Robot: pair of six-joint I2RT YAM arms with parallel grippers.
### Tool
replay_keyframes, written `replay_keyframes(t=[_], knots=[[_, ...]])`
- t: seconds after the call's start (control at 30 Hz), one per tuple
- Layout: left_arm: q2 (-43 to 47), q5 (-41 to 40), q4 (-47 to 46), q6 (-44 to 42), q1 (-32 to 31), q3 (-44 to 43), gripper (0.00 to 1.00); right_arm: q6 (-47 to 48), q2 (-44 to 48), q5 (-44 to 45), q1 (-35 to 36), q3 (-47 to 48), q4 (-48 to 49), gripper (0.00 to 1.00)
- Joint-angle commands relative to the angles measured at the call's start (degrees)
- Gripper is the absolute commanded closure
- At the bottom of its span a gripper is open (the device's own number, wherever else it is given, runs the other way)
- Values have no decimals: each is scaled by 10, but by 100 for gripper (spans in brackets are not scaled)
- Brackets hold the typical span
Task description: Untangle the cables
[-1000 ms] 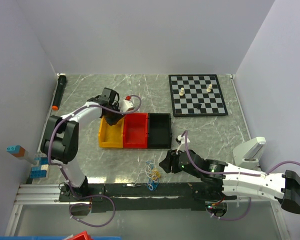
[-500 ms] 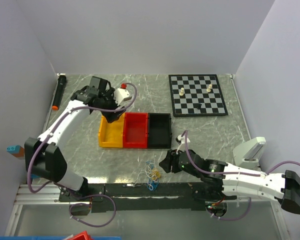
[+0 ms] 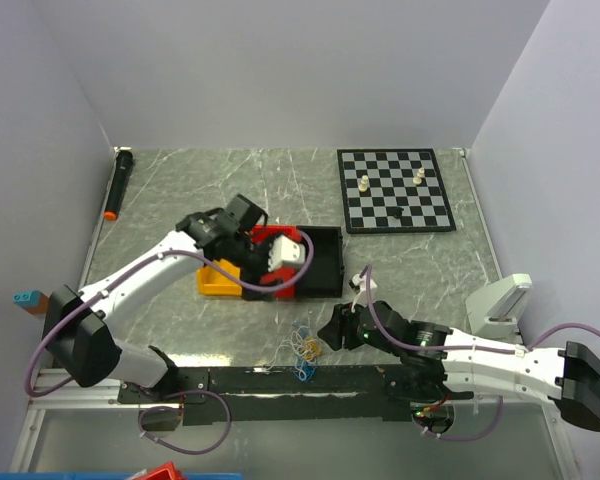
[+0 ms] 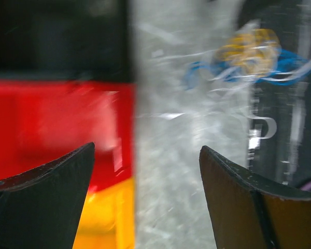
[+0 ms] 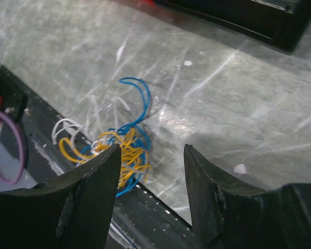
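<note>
Top external view: left arm stretched over the bins, right arm low near the front edge.
Left tool (image 4: 145, 150): fingers spread, nothing between them, over the red bin (image 4: 57, 114) rim and bare surface (image 3: 410, 260).
Cables (image 3: 303, 350): blue, yellow and white clump lay on the surface by the black rail (image 3: 360, 380), apart from the bins.
Right tool (image 5: 151, 148): spread, empty, just beside the clump.

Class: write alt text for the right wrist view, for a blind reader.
A clump of blue, yellow and white cables lies at a grey marbled table's edge, just beyond the open right gripper. A black bin sits at top right.
</note>
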State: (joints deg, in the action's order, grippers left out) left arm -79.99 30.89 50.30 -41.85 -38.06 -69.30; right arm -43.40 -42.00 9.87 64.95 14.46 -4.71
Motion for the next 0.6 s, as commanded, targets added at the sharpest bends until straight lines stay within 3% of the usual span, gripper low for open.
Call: replay_keyframes(t=[0.0,0.17,0.37,0.57], knots=[[14,65,-13,-17,-67,23,13,21,35,-38,-7,-11,43,41],[-24,87,-49,-1,-111,43,14,28,70,-69,-11,-36,60,42],[-57,109,-133,57,-167,58,18,53,50,-94,-15,-23,51,45],[-77,104,-165,105,-197,64,42,56,67,-94,-15,-29,49,45]])
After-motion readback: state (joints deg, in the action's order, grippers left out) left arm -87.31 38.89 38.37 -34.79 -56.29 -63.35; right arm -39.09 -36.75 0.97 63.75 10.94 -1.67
